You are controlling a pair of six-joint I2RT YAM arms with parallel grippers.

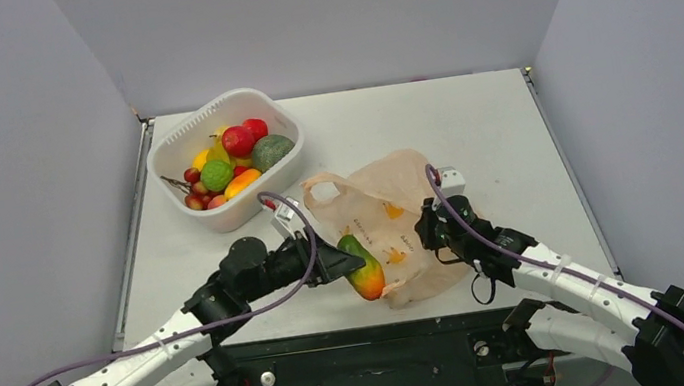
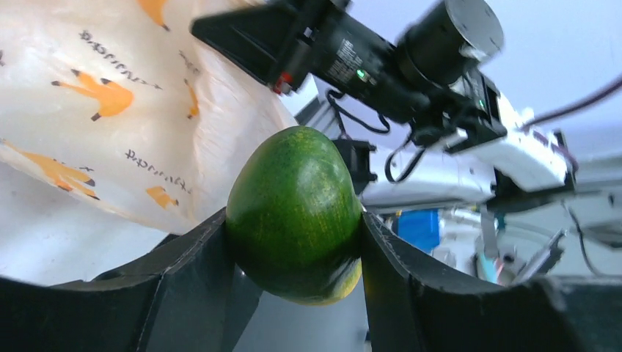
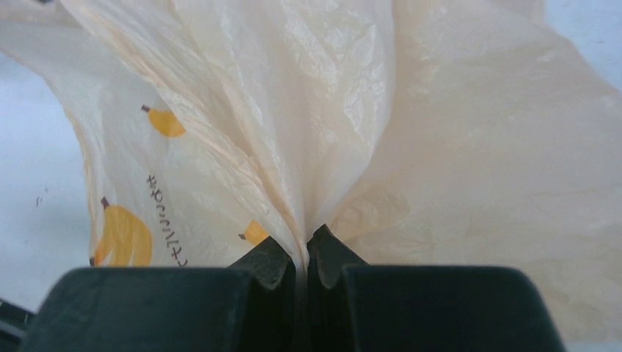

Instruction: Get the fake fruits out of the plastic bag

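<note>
My left gripper (image 1: 341,258) is shut on a glossy fake fruit (image 1: 362,265), green at one end and orange-red at the other, and holds it at the near left side of the plastic bag (image 1: 392,216). In the left wrist view the fruit (image 2: 293,205) sits squeezed between both fingers (image 2: 183,257), with the bag (image 2: 110,110) behind it. The bag is pale peach with orange printed marks and lies crumpled on the table. My right gripper (image 1: 429,225) is shut on a fold of the bag's right side; the right wrist view shows the film (image 3: 293,110) pinched between the fingertips (image 3: 268,260).
A white plastic basket (image 1: 220,216) stands at the back left, holding several fake fruits (image 1: 236,141) and a dull dark-green round fruit (image 1: 271,150). The table's near edge (image 1: 337,327) runs just below both grippers. My right arm (image 2: 411,59) shows in the left wrist view.
</note>
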